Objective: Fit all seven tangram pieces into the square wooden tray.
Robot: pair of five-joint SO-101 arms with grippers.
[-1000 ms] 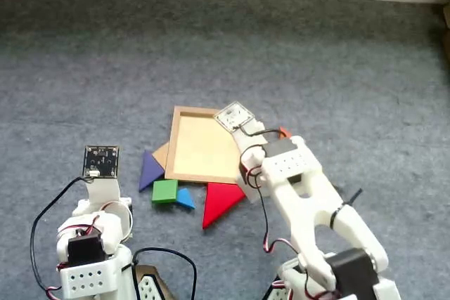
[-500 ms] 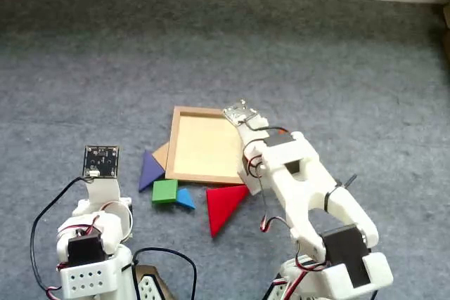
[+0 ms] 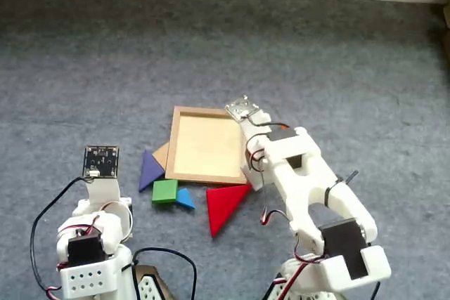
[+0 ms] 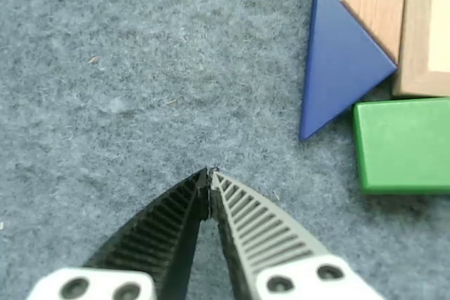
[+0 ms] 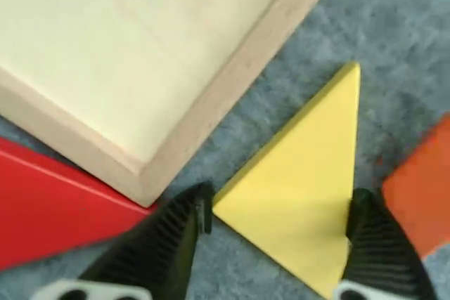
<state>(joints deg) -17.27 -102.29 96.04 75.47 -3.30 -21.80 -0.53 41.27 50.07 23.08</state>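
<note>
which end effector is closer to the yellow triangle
Right. The right end effector is open, straddling the yellow triangle. The left end effector is shut over carpet near the blue triangle, across the tray from the yellow one.

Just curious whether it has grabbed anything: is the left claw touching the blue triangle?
Apart. The left wrist view shows the left gripper, shut, with a plain stretch of grey carpet between it and the blue triangle.
</note>
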